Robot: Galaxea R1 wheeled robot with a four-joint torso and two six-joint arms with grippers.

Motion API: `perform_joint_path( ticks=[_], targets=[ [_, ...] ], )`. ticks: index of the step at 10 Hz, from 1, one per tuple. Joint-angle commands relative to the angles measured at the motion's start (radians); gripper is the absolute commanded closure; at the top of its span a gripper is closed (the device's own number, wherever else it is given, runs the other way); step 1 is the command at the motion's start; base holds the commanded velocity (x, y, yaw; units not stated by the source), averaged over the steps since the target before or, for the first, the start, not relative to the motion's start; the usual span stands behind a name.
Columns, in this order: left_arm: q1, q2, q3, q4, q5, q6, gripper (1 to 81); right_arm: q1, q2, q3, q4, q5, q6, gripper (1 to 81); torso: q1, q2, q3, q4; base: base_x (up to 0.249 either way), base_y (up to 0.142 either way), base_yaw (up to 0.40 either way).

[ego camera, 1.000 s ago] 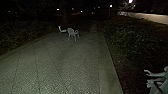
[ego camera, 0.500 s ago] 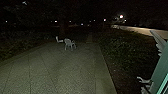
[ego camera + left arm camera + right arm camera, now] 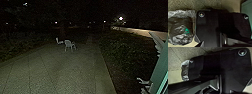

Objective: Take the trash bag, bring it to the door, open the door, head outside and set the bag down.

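Spreads out as a grey, speckled, flat paved yard (image 3: 55, 72) with thin dark seams.
Carries a white, round-backed armchair (image 3: 68, 44) towards the far end, with a white, L-shaped piece like a low seat (image 3: 60, 42) just beside.

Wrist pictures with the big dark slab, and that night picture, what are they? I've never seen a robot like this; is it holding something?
This is a wheeled robot with two arms. The head view comes from a camera high up, looking forward and down over a paved yard at night. A pale chair stands on the paving, with a smaller pale shape beside it, too dim to name surely.

The other two pictures come from cameras on the wrists. The dark plate with round fittings is part of the robot. Beside it in the left wrist view is a dark, wrinkled trash bag; the right wrist view shows part of it too. Whether a tool grips the bag, I can't tell.
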Motion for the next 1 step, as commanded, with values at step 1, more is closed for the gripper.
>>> perform_joint_path(
  ticks=[1],
  targets=[
    [-0.014, 0.036, -0.038, 0.063, -0.065, 0.006, 1.0, 0.046, 0.021, 0.018, -0.009, -0.038, -0.006, 1.0, 0.001, 0.000, 0.000, 0.000, 0.000, 0.000, 0.000]
  ],
)
